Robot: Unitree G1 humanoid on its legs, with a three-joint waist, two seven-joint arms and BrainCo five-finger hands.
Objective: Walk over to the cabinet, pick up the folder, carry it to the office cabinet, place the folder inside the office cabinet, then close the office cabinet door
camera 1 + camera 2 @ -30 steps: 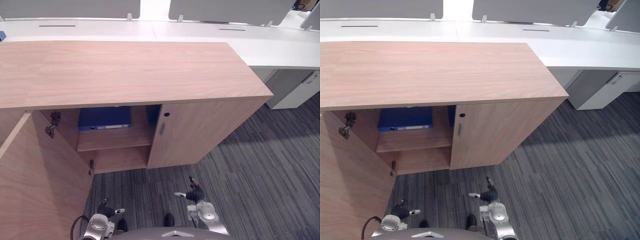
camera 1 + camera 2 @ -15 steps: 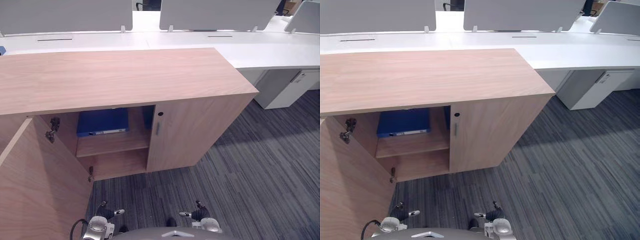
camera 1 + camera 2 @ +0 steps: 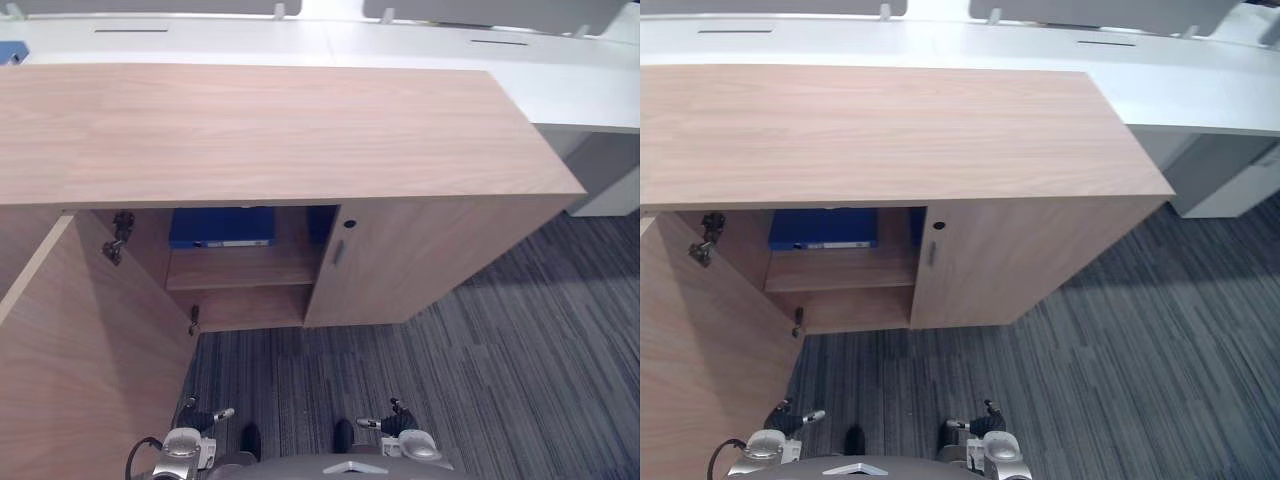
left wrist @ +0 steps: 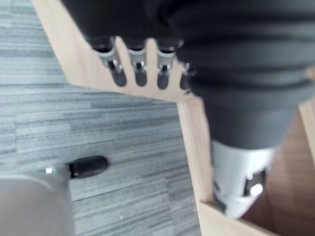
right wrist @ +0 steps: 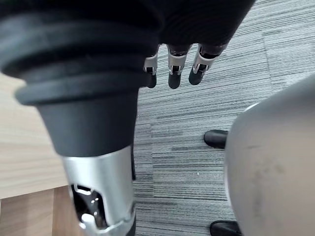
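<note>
The blue folder point(image 3: 222, 227) lies flat on the upper shelf inside the wooden cabinet point(image 3: 280, 130). The cabinet's left door point(image 3: 80, 350) stands swung open towards me, and its right door point(image 3: 430, 262) is closed. My left hand point(image 3: 192, 418) hangs low at the lower left, well short of the shelf, with relaxed fingers point(image 4: 139, 69) and nothing in it. My right hand point(image 3: 398, 424) hangs at the lower middle over the carpet, its fingers point(image 5: 172, 69) straight and empty.
A second blue item point(image 3: 322, 222) stands inside behind the edge of the closed door. White desks point(image 3: 300, 40) run behind the cabinet, with a small blue object point(image 3: 12, 52) at their far left. A white pedestal point(image 3: 610, 190) stands at the right. Grey carpet point(image 3: 480, 380) stretches to the right.
The whole picture has shifted, with the cabinet now larger and nearer: the camera moved. My right hand has dropped lower than a second ago. The folder stays on its shelf.
</note>
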